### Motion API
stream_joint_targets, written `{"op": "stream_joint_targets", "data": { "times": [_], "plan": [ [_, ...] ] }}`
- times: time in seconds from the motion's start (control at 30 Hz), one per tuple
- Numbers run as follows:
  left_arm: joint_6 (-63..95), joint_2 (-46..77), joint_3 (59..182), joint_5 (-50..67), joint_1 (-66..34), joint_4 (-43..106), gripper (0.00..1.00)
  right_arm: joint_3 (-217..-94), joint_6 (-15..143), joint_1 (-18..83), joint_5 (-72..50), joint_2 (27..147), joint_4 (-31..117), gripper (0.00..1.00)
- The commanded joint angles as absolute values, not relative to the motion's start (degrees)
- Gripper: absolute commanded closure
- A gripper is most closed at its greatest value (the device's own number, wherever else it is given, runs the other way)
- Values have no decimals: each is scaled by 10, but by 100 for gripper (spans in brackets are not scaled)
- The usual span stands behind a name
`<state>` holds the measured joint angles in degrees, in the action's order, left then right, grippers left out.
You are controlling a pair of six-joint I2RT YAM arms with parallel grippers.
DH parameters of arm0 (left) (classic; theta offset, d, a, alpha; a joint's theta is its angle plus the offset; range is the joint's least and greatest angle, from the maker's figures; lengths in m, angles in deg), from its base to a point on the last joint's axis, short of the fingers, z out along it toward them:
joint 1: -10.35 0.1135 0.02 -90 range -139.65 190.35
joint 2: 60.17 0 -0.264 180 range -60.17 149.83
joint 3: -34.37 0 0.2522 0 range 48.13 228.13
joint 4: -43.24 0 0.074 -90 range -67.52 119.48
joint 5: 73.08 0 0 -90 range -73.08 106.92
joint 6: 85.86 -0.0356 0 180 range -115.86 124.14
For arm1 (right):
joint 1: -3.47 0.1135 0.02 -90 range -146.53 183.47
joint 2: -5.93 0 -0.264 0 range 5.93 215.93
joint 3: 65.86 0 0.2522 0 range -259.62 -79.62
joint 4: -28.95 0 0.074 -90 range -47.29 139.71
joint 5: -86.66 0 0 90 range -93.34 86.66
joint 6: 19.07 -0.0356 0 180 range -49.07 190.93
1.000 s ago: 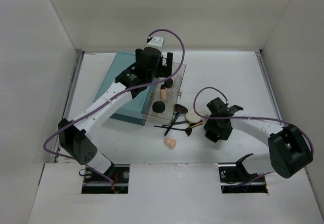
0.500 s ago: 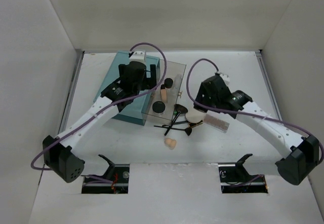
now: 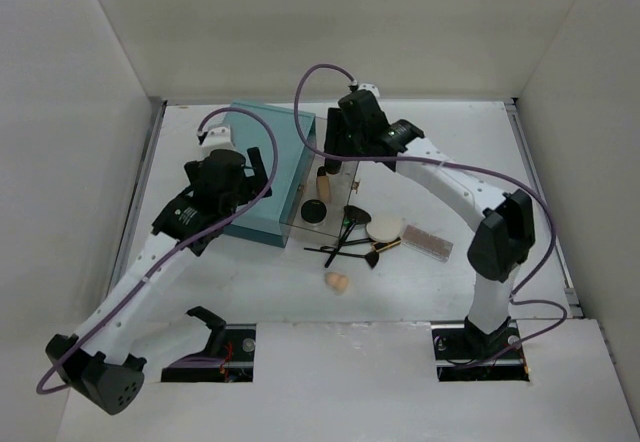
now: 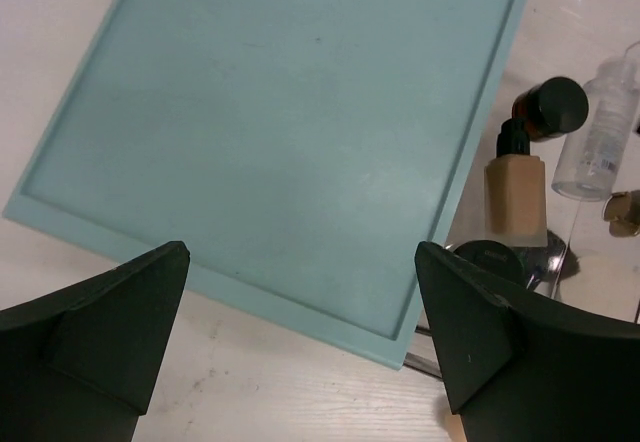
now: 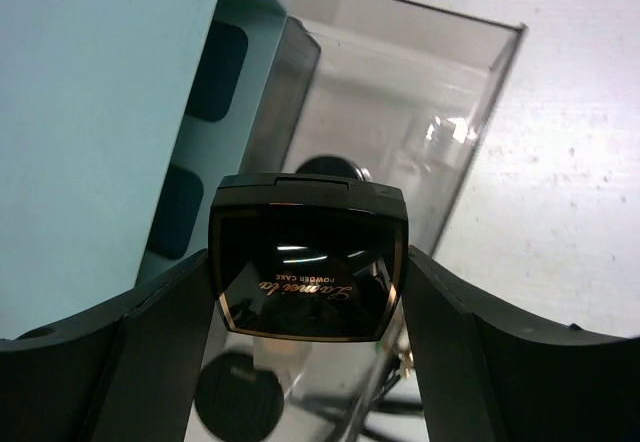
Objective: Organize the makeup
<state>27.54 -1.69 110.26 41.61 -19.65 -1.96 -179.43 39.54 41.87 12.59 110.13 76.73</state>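
My right gripper (image 5: 308, 262) is shut on a square black powder compact (image 5: 308, 257) and holds it above the clear organizer tray (image 5: 430, 112); in the top view this gripper (image 3: 338, 154) hangs over the tray's (image 3: 352, 167) far part. Inside the tray are a beige bottle (image 4: 517, 197), a clear tube (image 4: 605, 132) and a black round compact (image 3: 314, 211). My left gripper (image 4: 302, 262) is open and empty above the near edge of the teal box. Black-handled brushes (image 3: 350, 247), the white puff (image 3: 383, 229), the pinkish palette (image 3: 427, 242) and the peach sponge (image 3: 337, 282) lie on the table.
The large teal box (image 3: 270, 152) lies flat against the tray's left side. White walls close the table on the left, back and right. Purple cables loop above both wrists.
My right arm has swung from the table beside the puff up and left over the clear tray with the square compact. My left arm has drawn back left, off the tray, over the teal box.
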Motion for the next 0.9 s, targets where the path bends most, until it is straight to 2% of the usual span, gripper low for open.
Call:
{"op": "stream_joint_targets", "data": {
  "times": [0.0, 0.4, 0.53, 0.63, 0.87],
  "plan": [
    [298, -54, 1097, 436, -182, -45, 0, -1866, 423, 425, 127, 1133, 756, 43],
    [306, -80, 1097, 436, -160, -73, 0, -1968, 449, 435, 113, 1254, 764, 38],
    [306, -88, 1101, 436, -152, -78, 0, -1968, 447, 436, 119, 1256, 764, 37],
    [306, -89, 1101, 436, -148, -78, 0, -1969, 447, 439, 120, 1258, 762, 31],
    [308, -87, 1101, 436, -146, -79, 0, -1963, 427, 440, 123, 1264, 770, 27]
  ]
}}
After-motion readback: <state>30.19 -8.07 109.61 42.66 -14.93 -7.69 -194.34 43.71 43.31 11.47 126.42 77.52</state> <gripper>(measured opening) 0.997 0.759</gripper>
